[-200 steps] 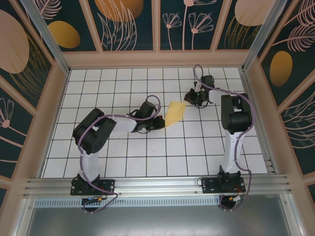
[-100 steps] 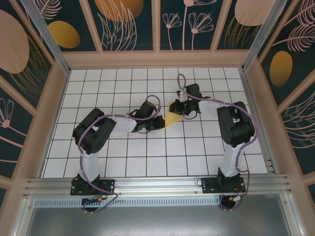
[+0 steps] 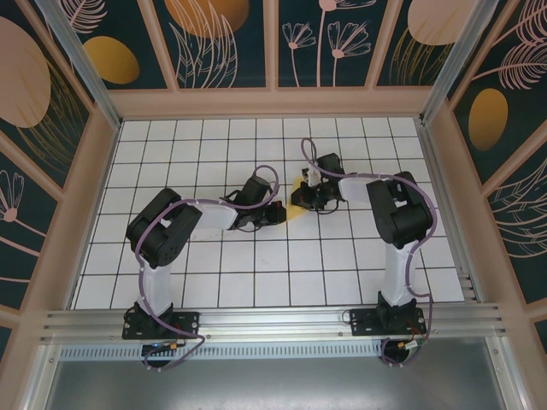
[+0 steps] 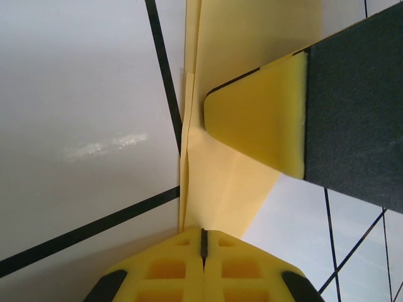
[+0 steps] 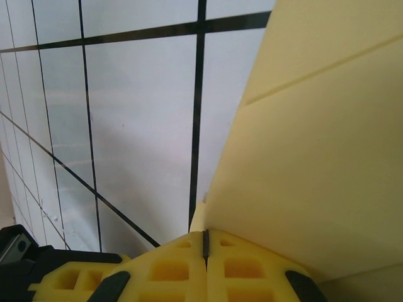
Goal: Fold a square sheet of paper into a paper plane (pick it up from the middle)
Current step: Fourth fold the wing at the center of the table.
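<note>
Pinching one end of the folded yellow paper plane [image 3: 292, 209], the left hand [image 4: 202, 234] is closed on it at mid-desk [image 3: 256, 265]. Right hand [image 5: 204, 238] also closed, one pad lying flat against the paper from the opposite side.

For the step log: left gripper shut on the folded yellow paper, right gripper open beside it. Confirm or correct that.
The right gripper is not open beside it: its jaws are closed with nothing between them, against the folded yellow paper, as the right wrist view shows. The left gripper is shut on the paper, as stated.
</note>
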Motion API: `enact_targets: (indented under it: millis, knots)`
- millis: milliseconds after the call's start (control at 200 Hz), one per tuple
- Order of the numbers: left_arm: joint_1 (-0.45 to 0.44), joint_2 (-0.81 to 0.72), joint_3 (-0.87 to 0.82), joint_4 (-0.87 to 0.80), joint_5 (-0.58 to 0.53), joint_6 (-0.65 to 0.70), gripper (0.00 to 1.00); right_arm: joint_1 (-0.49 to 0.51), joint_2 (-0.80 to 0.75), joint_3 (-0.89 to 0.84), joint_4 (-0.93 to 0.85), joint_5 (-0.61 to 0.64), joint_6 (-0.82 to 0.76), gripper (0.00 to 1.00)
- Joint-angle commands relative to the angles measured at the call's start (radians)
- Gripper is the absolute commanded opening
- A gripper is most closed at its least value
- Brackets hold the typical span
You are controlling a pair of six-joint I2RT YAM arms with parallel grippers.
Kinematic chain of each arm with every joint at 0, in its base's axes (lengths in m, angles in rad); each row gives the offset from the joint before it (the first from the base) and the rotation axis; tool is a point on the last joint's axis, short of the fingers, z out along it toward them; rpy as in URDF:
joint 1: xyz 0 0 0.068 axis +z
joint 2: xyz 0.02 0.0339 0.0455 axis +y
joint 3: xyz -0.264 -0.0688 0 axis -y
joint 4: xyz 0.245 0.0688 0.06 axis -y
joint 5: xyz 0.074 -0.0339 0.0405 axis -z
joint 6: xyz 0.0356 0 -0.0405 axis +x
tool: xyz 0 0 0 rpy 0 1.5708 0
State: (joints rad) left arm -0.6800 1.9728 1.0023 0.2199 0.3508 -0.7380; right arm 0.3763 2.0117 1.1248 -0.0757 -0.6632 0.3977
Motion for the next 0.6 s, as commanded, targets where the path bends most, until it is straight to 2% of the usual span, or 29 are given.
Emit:
enact_targets:
  millis: [0,300,445,595]
  knots:
    - [0.007,0.041,-0.053,-0.21,-0.041,0.005,0.0,-0.057,0.039,0.009,0.009,0.049,-0.028,0.03]
    - [0.007,0.029,-0.084,-0.202,-0.04,0.009,0.0,-0.204,0.106,0.117,0.043,0.134,0.003,0.03]
    - [0.007,0.026,-0.088,-0.194,-0.038,0.008,0.0,-0.247,0.136,0.192,0.003,0.18,0.003,0.04]
    - [0.007,0.023,-0.09,-0.189,-0.038,0.005,0.0,-0.245,0.051,0.202,-0.037,0.141,0.013,0.05]
